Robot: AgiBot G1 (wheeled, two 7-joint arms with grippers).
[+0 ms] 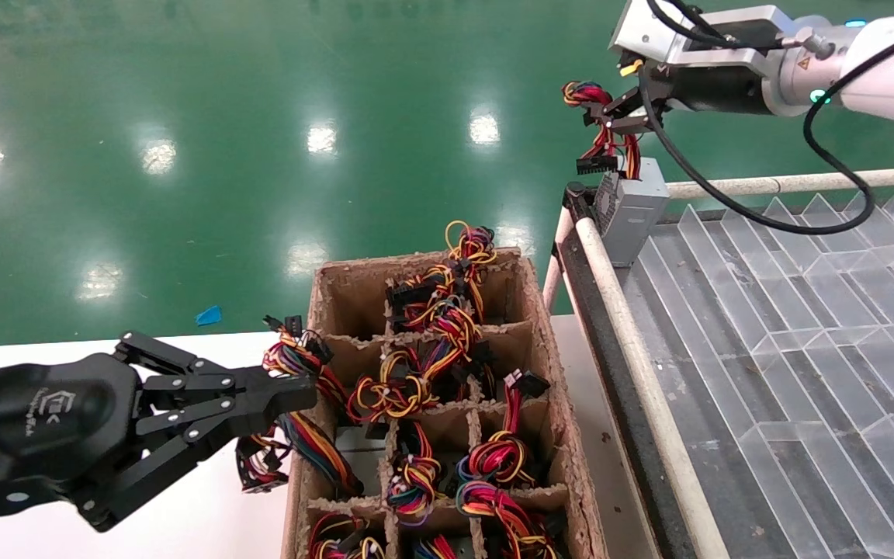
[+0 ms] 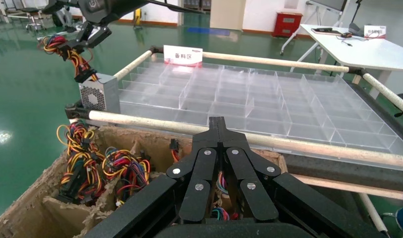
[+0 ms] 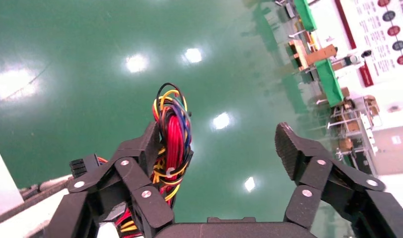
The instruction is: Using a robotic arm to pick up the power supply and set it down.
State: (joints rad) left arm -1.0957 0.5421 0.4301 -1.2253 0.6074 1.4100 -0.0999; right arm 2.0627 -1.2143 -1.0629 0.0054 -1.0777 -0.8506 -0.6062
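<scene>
R gripper (image 1: 610,116) fingers spread, power supply (image 1: 633,206) on tray corner (image 1: 765,310).

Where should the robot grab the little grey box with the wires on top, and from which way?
Probably the wire bundle just above the power supply, coming from above with the open right tool. The supply stands upright on the clear tray corner, wires rising from its top like a narrow handle. The left tool hangs shut by the cardboard box.

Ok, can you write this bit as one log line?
right gripper: open above power supply | power supply: standing in tray corner | left gripper: shut, beside box
</scene>
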